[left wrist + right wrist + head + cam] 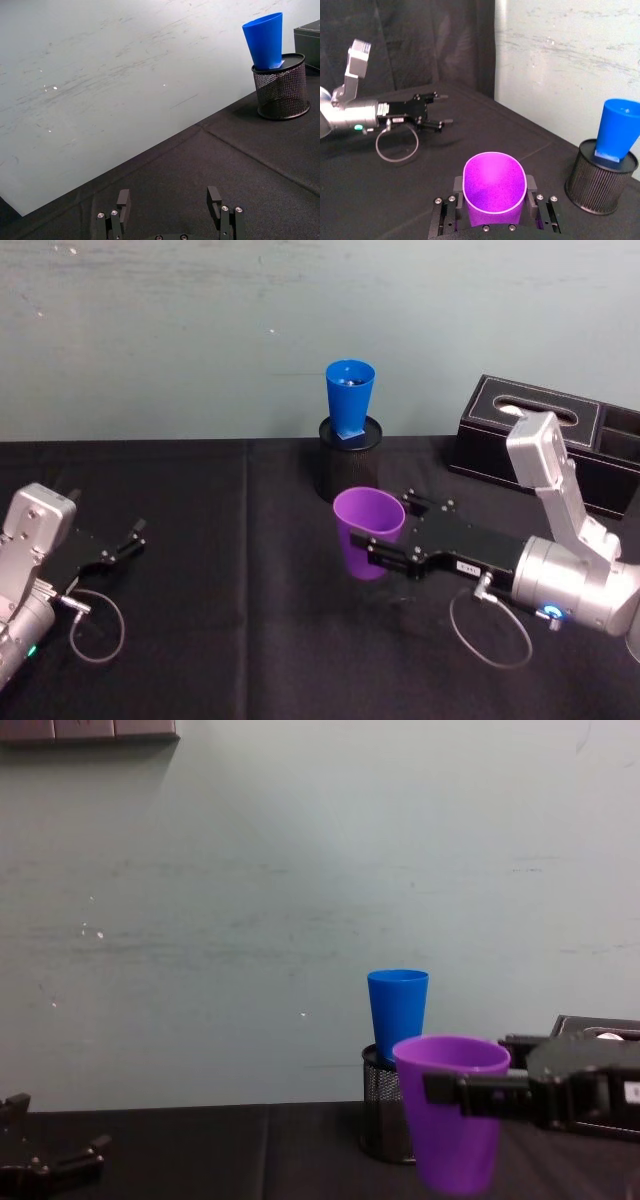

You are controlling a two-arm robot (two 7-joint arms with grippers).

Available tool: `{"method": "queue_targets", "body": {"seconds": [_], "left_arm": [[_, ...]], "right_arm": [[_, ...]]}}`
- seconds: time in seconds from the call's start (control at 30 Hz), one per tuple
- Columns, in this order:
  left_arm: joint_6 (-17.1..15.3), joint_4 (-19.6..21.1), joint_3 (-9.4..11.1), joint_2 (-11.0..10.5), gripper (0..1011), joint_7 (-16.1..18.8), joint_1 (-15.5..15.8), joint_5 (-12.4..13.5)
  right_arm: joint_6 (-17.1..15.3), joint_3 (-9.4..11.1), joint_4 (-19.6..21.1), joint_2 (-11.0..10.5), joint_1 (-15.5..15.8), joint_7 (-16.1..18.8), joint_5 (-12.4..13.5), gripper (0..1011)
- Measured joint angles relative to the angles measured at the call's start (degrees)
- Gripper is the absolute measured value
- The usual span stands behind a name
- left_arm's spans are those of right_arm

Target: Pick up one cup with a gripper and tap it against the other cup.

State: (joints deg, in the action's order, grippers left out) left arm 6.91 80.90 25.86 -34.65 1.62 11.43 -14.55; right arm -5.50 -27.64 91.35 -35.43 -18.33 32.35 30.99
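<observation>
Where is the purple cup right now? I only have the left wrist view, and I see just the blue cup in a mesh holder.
Observer: The purple cup is gripped by the right tool, nearer the robot than the blue cup.
Operator: Is it off the table?
Observer: From the chest view its base seems to hang above the black cloth, though I can't be sure.
Operator: Are the cups touching?
Observer: No. The head view shows a gap, with the mesh holder between them.
Operator: And my left tool?
Observer: The left tool is open, low over the cloth at far left, holding nothing.
</observation>
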Motion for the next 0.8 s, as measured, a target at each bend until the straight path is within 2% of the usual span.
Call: {"method": "queue_targets", "body": {"seconds": [0.3,0.63,0.8], "left_arm": [[0.00,0.00,0.00,0.00,1000,0.00,0.00,0.00],[0.00,0.00,0.00,0.00,1000,0.00,0.00,0.00],[0.00,0.00,0.00,0.00,1000,0.00,0.00,0.00]], "right_arm": [[4.64,0.07,-1.59,-0.57,3.29,1.12,-2.05,708],[10.58,0.20,-4.92,0.96,5.86,1.45,-5.40,707],[11.71,0.20,-6.25,1.92,6.65,1.65,-6.31,707]]}}
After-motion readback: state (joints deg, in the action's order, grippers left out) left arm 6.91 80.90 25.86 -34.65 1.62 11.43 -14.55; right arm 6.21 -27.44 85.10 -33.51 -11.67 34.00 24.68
